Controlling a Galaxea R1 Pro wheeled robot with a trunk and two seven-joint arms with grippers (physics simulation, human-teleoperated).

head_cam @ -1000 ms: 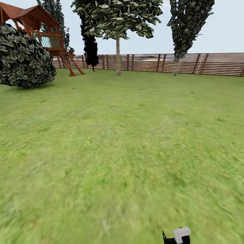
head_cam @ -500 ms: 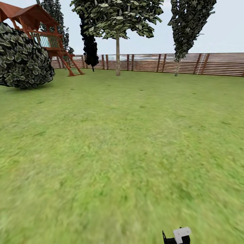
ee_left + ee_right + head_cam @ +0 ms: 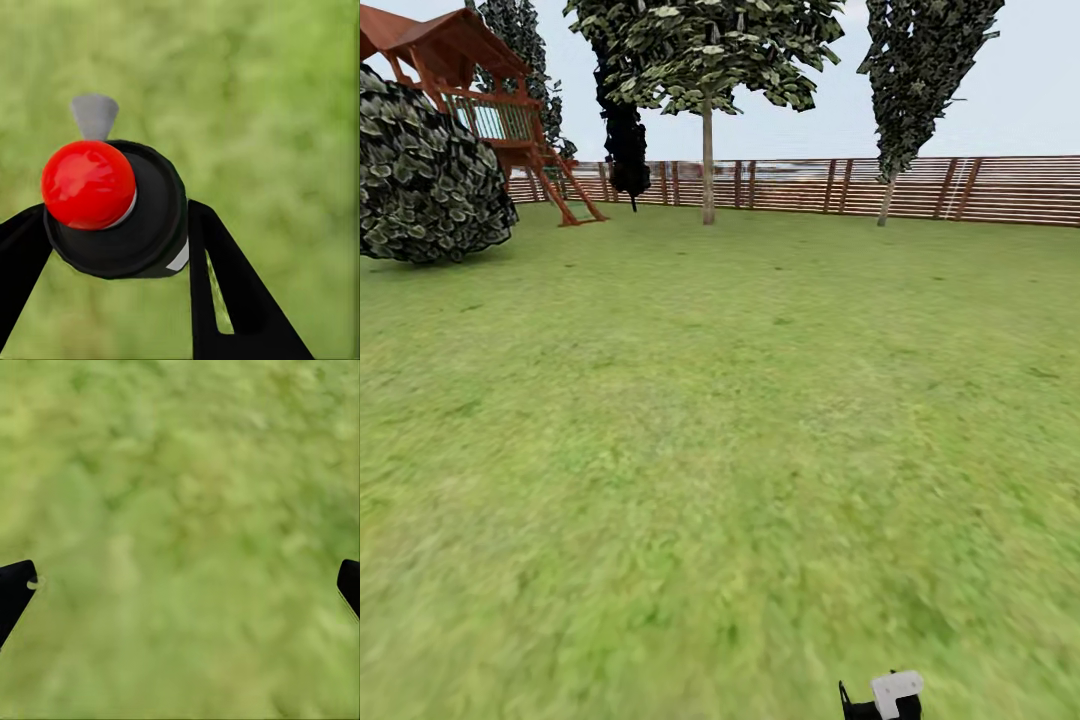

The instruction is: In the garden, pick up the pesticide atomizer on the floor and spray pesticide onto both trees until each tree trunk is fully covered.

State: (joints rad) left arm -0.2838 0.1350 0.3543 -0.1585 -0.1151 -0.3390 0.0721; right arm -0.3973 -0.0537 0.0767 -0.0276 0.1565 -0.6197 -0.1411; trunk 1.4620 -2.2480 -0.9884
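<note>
My left gripper (image 3: 112, 247) clamps the pesticide atomizer (image 3: 120, 214), its two black fingers (image 3: 232, 300) pressed against either side of the round matte-black body. A glossy red ball cap (image 3: 88, 184) tops it, with a small grey flared nozzle (image 3: 95, 115) poking out beyond, towards the blurred lawn (image 3: 720, 450). My right gripper (image 3: 180, 585) hangs wide open over grass. Far ahead, a pale, smooth, straight tree trunk (image 3: 708, 165) stands before the brown slatted fence (image 3: 980, 188).

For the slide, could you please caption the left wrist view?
Left gripper clamps the pesticide atomizer above blurred lawn.
</note>
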